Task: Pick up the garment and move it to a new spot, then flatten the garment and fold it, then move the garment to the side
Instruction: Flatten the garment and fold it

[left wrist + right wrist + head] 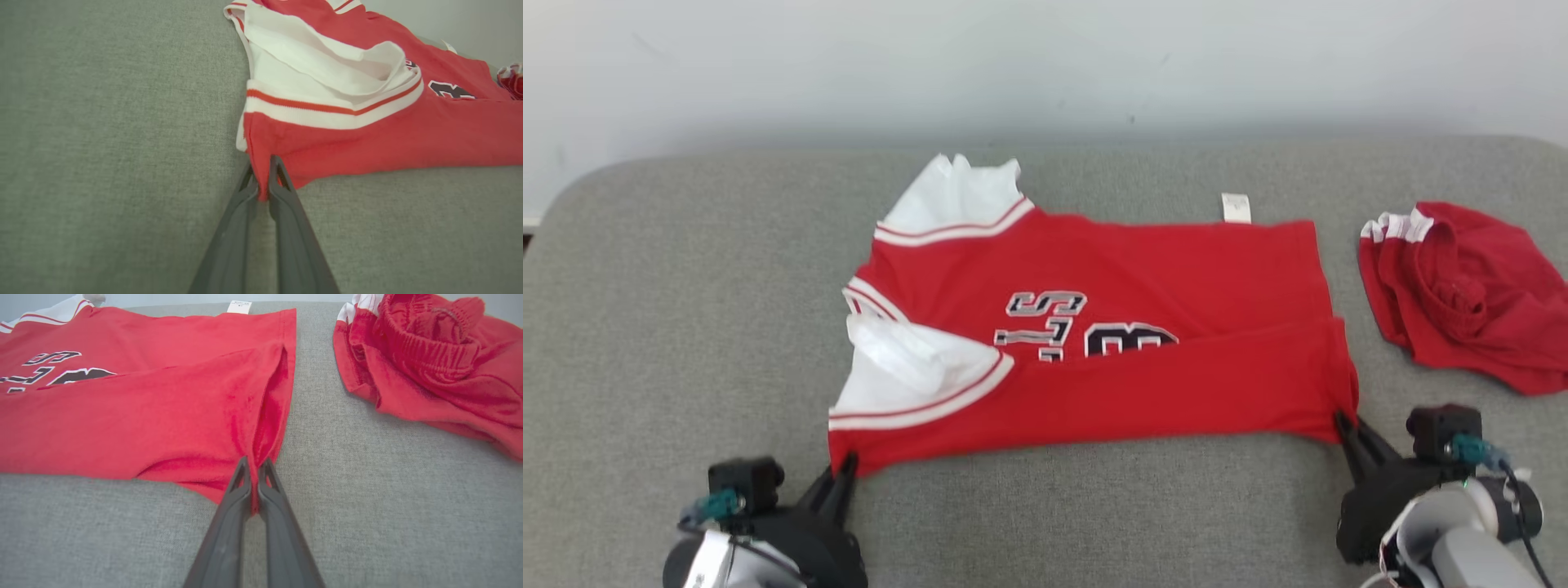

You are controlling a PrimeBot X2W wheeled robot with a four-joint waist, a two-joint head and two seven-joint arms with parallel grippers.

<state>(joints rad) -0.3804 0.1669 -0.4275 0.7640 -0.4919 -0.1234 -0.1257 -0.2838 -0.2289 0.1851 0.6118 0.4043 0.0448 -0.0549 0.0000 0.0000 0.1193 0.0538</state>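
Your head camera looks forward and down from above the near edge of the grey fabric surface (645,327), far enough back to take in the whole red jersey (1111,269). Each wrist camera sits low, close behind its claw. The left claw (263,179) view faces the sleeve corner and the right claw (255,477) view faces the hem corner. All three views share the jersey's print and the crumpled red garment (429,355).

Grey cushion (645,327), perhaps sofa; pale wall (768,65)

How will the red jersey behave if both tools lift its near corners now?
Probably floppy: the red jersey already lies folded over itself, so its middle should sag between the left tool and right tool. Likely light: the cloth looks thin. The loose white sleeve may flop open as it rises.
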